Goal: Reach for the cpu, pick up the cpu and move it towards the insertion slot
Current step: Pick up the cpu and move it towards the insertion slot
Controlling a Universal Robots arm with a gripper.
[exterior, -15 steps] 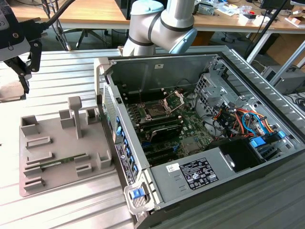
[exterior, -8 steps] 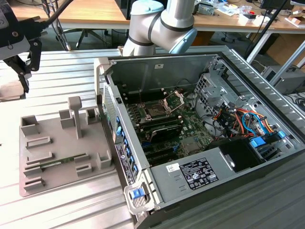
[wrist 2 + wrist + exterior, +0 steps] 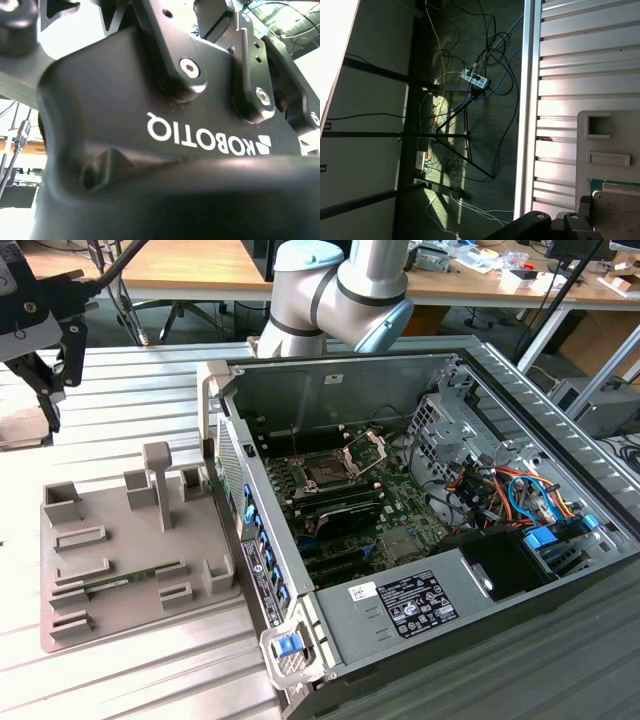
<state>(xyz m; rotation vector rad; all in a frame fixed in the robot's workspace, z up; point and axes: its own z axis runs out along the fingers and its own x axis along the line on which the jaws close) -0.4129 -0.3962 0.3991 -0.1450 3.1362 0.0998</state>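
Parting tray from insertion slot: case wall.

The work surface is a ribbed metal table. In the exterior view, a wooden desk stands behind it at 11 to 12 o'clock, with chair legs beneath. A second desk at 1 o'clock carries loose clutter. In the first wrist view, the dark floor beside the table holds a power strip, tangled cables and a black stand. Sunlight patches fall on the floor.
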